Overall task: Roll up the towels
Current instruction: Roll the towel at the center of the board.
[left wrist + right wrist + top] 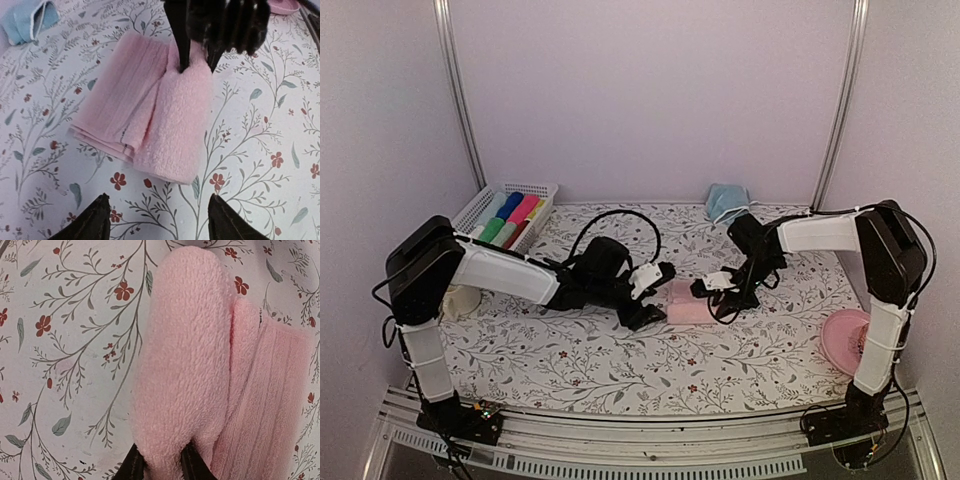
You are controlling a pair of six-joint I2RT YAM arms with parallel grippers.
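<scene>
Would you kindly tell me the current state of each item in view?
pink towel: partly rolled, one half flat.
blue towel: bunched, unrolled.
basket: holding rolled towels.
left gripper: open, empty.
right gripper: shut on pink towel.

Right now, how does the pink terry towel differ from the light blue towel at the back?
The pink terry towel is partly rolled mid-table, its roll pinched by the right gripper; the light blue towel lies crumpled at the far edge, untouched. Both are soft cloth on the floral table cover.
</scene>
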